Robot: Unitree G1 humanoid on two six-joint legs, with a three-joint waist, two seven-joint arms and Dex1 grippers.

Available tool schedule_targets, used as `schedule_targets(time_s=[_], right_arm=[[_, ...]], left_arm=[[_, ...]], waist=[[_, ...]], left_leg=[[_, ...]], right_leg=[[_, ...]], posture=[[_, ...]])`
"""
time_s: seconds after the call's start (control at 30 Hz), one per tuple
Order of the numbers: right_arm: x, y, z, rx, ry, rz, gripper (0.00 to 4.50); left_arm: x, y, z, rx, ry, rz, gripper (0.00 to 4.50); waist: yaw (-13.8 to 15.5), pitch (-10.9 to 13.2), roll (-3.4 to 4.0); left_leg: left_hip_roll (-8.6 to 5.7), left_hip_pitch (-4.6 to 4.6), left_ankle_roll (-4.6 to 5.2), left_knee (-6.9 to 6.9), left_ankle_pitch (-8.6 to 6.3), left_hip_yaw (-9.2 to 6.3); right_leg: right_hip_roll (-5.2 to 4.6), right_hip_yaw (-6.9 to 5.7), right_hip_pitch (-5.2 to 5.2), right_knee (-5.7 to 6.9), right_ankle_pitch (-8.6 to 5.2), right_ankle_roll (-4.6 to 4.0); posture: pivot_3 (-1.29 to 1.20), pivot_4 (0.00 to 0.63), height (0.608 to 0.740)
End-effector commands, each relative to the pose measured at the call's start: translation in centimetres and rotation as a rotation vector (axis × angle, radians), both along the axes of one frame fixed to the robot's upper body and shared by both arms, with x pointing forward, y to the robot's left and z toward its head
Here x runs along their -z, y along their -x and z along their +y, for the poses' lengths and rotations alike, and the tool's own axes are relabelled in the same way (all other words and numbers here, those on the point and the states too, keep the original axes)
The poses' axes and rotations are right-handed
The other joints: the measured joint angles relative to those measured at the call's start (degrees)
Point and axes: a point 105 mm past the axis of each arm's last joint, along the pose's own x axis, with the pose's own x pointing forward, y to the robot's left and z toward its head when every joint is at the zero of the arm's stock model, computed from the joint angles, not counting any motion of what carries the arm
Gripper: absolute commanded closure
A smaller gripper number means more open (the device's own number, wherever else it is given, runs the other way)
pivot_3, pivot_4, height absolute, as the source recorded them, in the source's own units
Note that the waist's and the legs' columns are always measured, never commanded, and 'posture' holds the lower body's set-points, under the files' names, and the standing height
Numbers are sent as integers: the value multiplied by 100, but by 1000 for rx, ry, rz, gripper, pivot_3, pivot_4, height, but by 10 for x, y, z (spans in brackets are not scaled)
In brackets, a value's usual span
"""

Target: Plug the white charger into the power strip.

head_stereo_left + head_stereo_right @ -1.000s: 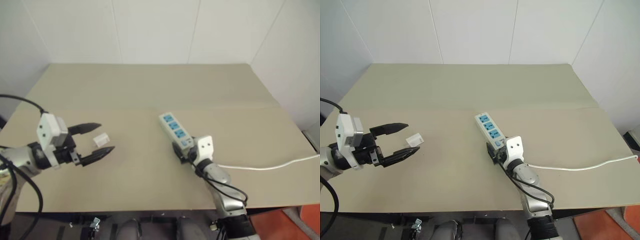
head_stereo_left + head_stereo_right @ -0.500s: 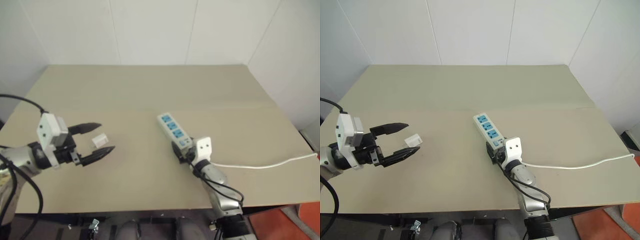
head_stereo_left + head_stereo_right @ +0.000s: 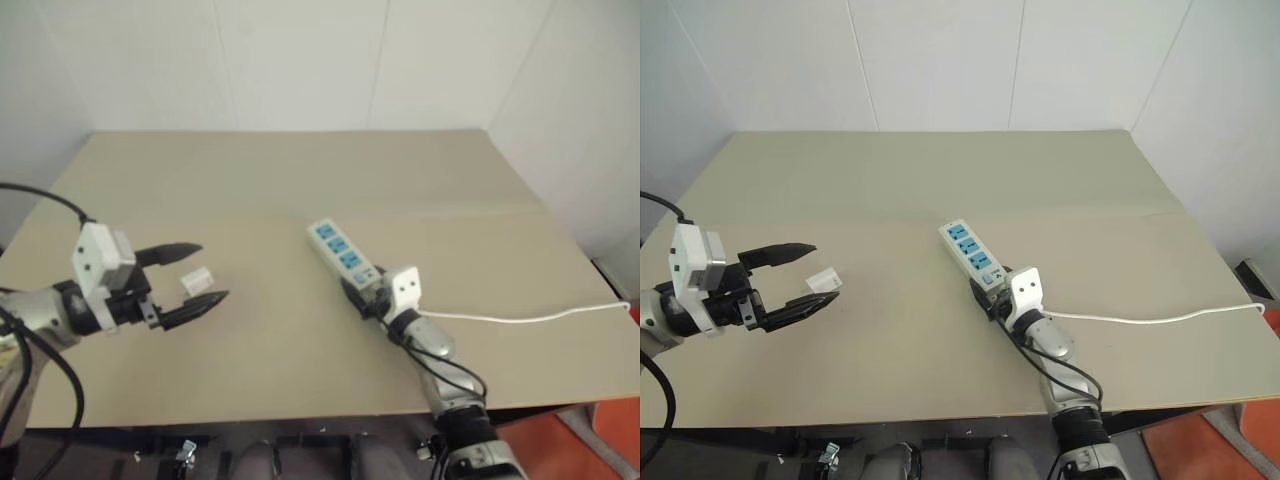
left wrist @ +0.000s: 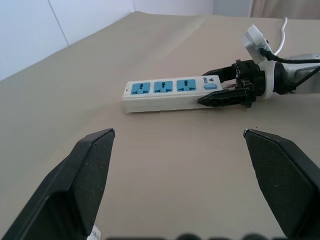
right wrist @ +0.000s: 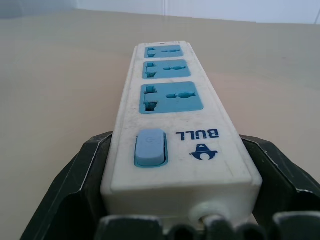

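On table [image 3: 900, 180]: power strip [image 3: 973, 262], switch end clamped in right gripper [image 3: 992, 296]; white charger [image 3: 822, 279] between spread left gripper [image 3: 810, 278] fingers.

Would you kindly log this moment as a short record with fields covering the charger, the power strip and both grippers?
white charger: lying on the table, unplugged, between the open fingers of the left gripper, whether touching cannot be told
power strip: flat on the table, three blue sockets empty, switch end toward the right gripper
right gripper: fingers on either side of the strip's switch end
cord: white, trails from the strip to the table's right edge
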Motion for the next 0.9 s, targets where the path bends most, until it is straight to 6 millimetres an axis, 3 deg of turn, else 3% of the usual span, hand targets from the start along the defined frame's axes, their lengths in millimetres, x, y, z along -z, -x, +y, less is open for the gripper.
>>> schedule_targets(time_s=[0.03,0.3,0.43,0.77,0.9], right_arm=[[-38,7,0,-178,-23,-115,1067],[-44,41,12,-590,76,-112,1067],[-38,56,19,-783,142,-82,1067],[1,54,25,-906,219,46,1067],[11,51,27,-905,218,71,1067]], left_arm=[[-14,-1,4,3,-34,-54,0],[-20,-5,17,-4,-68,-68,0],[-21,-5,22,-5,-81,-68,0],[-22,-12,22,44,-97,-61,0],[-33,-20,25,72,-27,-12,0]], waist=[[1,2,3],[-13,7,8],[-14,7,9],[-1,8,9],[-15,8,8]], left_leg=[[0,-7,0,-2,0,0],[2,-19,0,-15,-3,2],[3,-13,0,-15,-3,4],[2,-14,0,-14,-3,4],[2,-11,-1,-13,-3,3]], right_leg=[[0,0,-6,-1,-2,1],[-4,-1,-19,-8,-6,7],[-2,-2,-17,-4,-7,6],[-2,-5,-17,-4,-7,6],[0,-6,-16,1,-7,6]], posture=[[0,150,740],[0,150,740],[0,150,740],[0,150,740],[0,150,740]])
